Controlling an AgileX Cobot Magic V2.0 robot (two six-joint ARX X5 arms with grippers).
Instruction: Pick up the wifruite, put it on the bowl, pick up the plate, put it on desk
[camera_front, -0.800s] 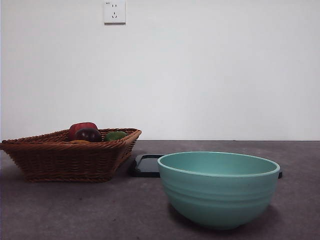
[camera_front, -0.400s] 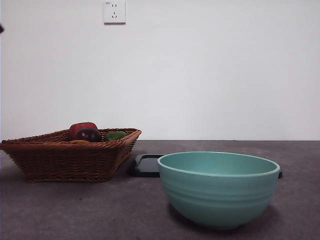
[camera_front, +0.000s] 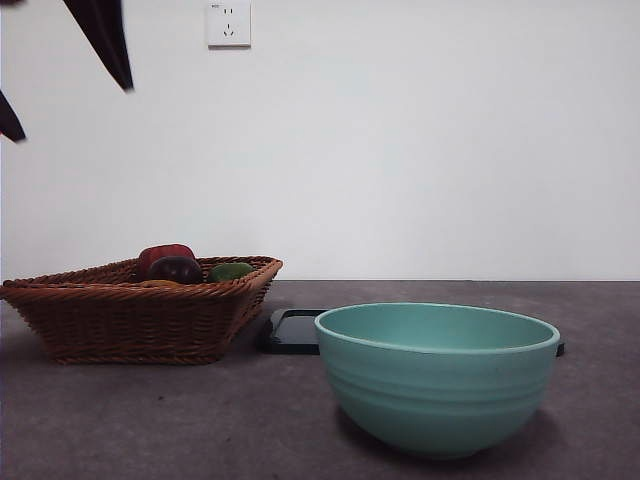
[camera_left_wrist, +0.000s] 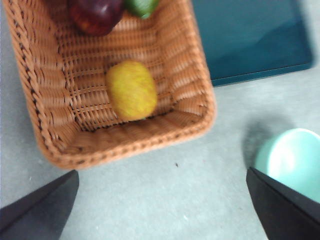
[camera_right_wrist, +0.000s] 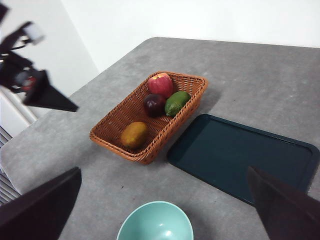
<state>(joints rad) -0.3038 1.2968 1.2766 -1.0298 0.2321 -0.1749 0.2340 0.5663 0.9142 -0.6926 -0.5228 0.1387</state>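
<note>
The place looks like a bare robot test room or lab rather than a lived-in home. A plain white wall (camera_front: 420, 150) runs behind the table with nothing on it but a single white wall socket (camera_front: 229, 24). The flat, matte dark grey-brown tabletop (camera_right_wrist: 260, 75) carries only a sparse staged set of props: a brown woven wicker basket (camera_right_wrist: 150, 150) with a few pieces of fruit, a dark teal flat rectangular tray (camera_right_wrist: 240, 155) and a large round teal-green bowl (camera_front: 437, 378). A black robot arm with red parts and a cable (camera_right_wrist: 25, 75) hangs over one table corner.
</note>
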